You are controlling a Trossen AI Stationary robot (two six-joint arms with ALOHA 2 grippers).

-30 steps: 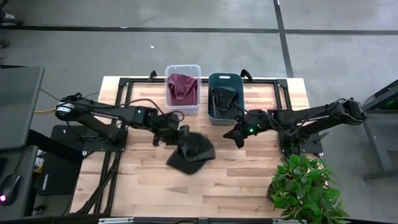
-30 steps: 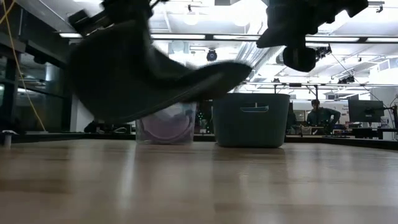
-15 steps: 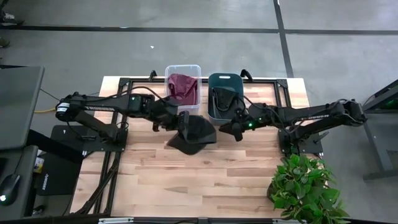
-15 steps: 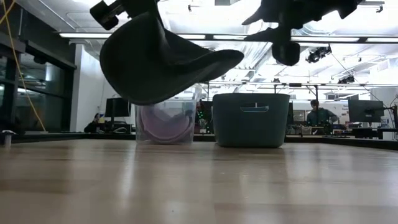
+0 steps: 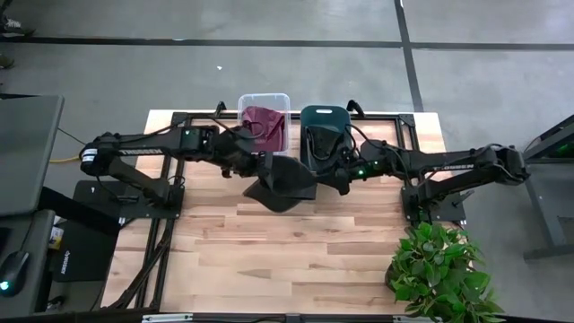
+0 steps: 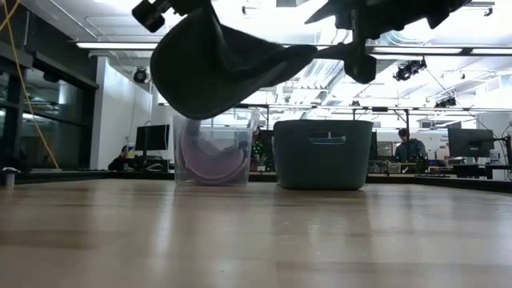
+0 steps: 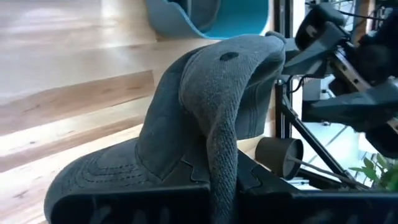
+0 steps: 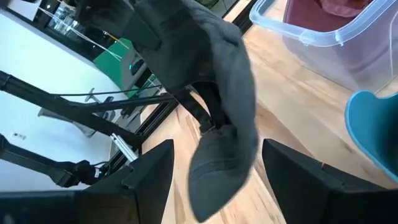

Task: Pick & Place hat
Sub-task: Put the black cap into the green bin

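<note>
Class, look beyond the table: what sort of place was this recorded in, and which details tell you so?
Probably an open-plan lab or workshop. The low view shows strip ceiling lights, desks with monitors and a seated person behind the wooden table, and the high view shows bare concrete floor.

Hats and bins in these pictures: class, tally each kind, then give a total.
Hats: 3, grey one held in the air, maroon one in the clear bin, dark one in the teal bin
Bins: 2
Total: 5
</note>
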